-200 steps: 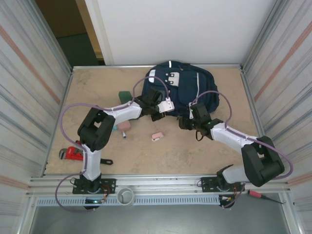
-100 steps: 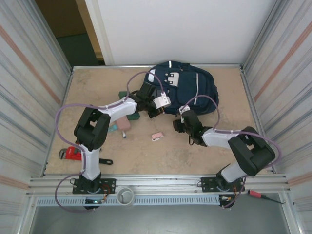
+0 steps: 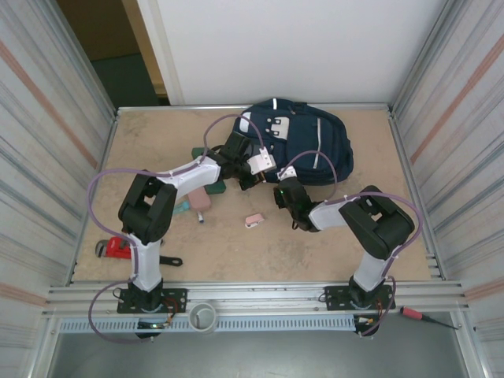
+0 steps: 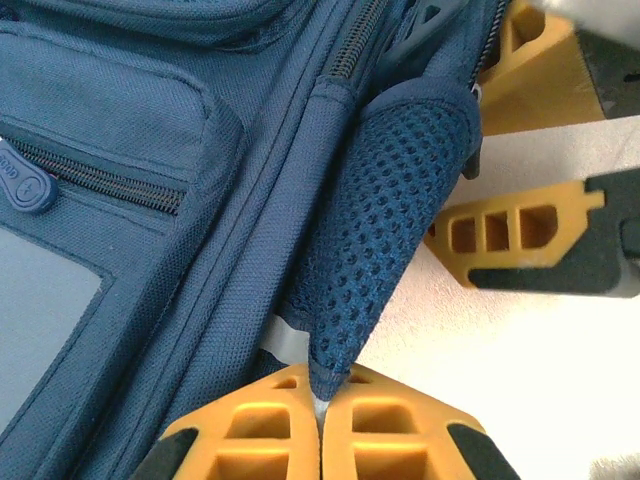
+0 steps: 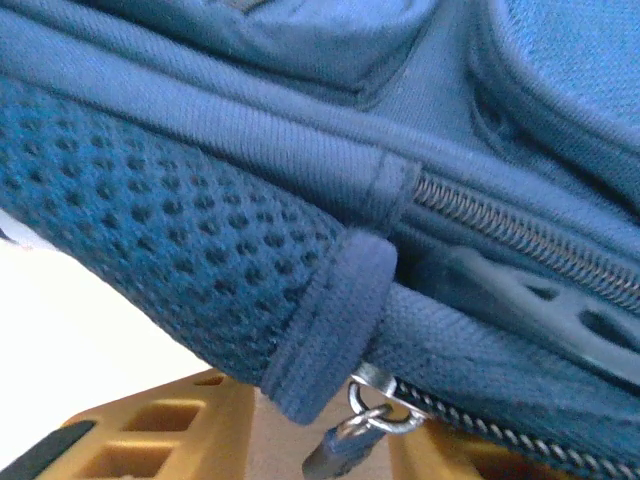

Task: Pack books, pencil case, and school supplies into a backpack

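Observation:
The navy backpack (image 3: 303,146) lies at the back of the table. My left gripper (image 3: 244,175) is at its near left corner, shut on the tip of the backpack's navy mesh side pocket, which is pinched between the orange fingers (image 4: 250,430). My right gripper (image 3: 282,194) is just right of it, at the backpack's near edge. It is open, with the zip pull (image 5: 345,455) hanging between its fingers (image 5: 150,435) and touching neither. The pink pencil case (image 3: 201,198), a pink eraser (image 3: 253,220) and a green book (image 3: 200,152) lie to the left on the table.
A red pipe wrench (image 3: 116,247) and a black spanner (image 3: 169,261) lie near the left arm's base. A red screwdriver (image 3: 413,314) rests on the front rail at the right. Striped walls close in both sides of the table.
My right gripper has swung left along the backpack's near edge, and its jaws have narrowed around the zip pull. My left gripper shifted slightly back and left, still holding the side pocket.

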`<state>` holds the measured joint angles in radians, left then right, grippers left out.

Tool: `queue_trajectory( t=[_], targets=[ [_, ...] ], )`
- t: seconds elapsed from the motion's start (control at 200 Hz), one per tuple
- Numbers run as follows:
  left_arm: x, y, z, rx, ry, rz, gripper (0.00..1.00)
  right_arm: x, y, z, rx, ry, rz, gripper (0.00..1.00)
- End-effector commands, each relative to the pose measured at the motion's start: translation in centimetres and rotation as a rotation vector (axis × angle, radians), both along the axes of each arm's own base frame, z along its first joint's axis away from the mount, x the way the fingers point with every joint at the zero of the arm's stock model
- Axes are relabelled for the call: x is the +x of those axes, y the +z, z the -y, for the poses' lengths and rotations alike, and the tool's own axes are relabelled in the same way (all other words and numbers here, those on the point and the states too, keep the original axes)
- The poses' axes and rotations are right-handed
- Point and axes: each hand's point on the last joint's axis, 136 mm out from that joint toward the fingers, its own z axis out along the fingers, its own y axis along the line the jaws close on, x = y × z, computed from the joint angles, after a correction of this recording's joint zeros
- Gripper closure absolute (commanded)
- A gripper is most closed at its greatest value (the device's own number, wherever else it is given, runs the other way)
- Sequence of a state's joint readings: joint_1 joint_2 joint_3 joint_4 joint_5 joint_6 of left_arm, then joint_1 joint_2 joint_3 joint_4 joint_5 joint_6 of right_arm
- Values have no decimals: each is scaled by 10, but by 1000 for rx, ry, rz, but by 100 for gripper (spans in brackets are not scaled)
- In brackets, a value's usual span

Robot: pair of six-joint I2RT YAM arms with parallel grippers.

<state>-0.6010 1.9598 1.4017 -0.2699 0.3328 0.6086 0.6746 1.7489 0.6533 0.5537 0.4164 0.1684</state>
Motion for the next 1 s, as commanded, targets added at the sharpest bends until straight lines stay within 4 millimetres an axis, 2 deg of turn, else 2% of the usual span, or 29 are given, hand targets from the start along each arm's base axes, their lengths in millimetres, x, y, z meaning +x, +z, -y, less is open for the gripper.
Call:
queue_trajectory(
  t=[0.0,0.145,0.281,0.571,0.847,0.992],
  targets=[
    [-2,39,6,-64,-18,29,98,10,15,4,-18,-53,68,71],
    [1,37,2,-59,-8,31,98,7,14,16,-50,-89,61,86],
    [6,33,-7,-52,16,35,98,-4,11,28,-51,-102,26,100],
    [22,29,-28,-45,69,95,99,-35,-3,65,51,-165,-111,100],
    [38,30,-45,-32,126,142,100,-51,4,104,293,-280,-252,100],
    [46,29,-54,-13,170,168,99,-58,10,109,367,-277,-312,100]
  ],
)
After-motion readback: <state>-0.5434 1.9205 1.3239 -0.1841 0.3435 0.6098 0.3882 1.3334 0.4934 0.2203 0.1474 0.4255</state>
